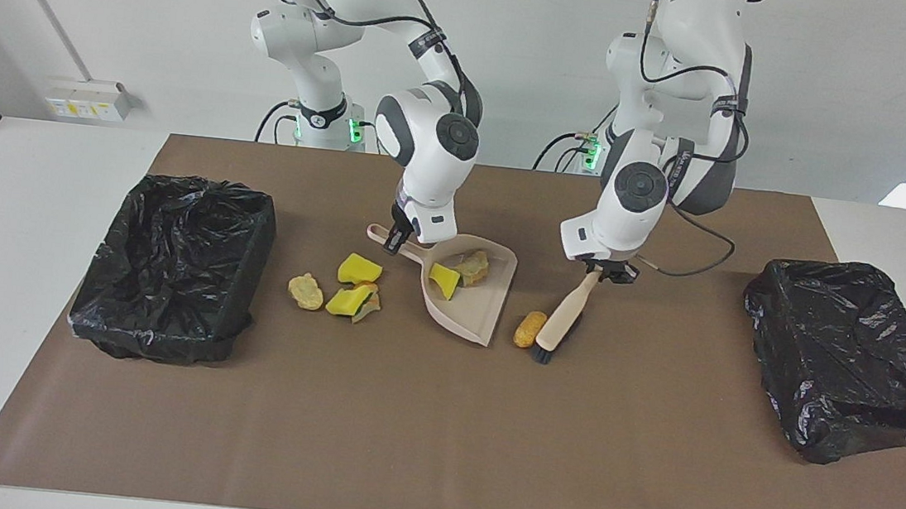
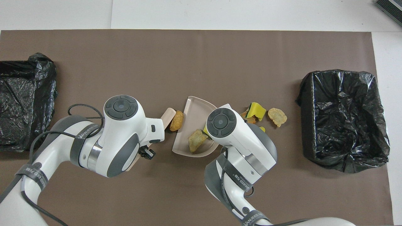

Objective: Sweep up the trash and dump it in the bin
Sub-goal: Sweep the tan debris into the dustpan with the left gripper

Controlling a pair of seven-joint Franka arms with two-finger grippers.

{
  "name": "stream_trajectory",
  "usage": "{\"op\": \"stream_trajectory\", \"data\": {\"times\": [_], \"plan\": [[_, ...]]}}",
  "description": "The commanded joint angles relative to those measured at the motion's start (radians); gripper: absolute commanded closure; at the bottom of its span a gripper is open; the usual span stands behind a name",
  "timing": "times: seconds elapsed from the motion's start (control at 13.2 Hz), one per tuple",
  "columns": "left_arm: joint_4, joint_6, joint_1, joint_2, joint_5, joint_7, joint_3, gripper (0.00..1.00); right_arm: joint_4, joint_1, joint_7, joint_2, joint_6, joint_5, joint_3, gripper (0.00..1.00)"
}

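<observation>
My right gripper (image 1: 396, 241) is shut on the handle of the pink dustpan (image 1: 468, 318), which rests on the brown mat. A yellow wedge (image 1: 444, 279) and a beige lump (image 1: 473, 266) of trash lie inside it. My left gripper (image 1: 605, 271) is shut on the wooden handle of the brush (image 1: 568, 307), whose black bristles touch the mat. An orange-brown piece (image 1: 530, 328) lies between the bristles and the dustpan's open lip (image 2: 196, 108). Two yellow wedges (image 1: 358, 269) (image 1: 349, 301) and a beige lump (image 1: 306, 291) lie beside the dustpan toward the right arm's end.
A bin lined with a black bag (image 1: 173, 269) stands at the right arm's end of the mat. A second black-lined bin (image 1: 851, 351) stands at the left arm's end. In the overhead view the right wrist covers its gripper.
</observation>
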Motion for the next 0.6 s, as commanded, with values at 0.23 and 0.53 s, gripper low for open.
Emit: {"op": "stream_trajectory", "data": {"times": [0.23,0.53], "plan": [[0.018,0.02,-0.083,-0.019,-0.091,-0.098,0.012,1.0,-0.028,-0.012,0.023,-0.014,0.032,-0.006,0.006,1.0],[0.025,0.011,-0.084,-0.018,-0.091,-0.124,0.019,1.0,-0.028,-0.013,0.024,-0.014,0.032,-0.006,0.006,1.0]]}}
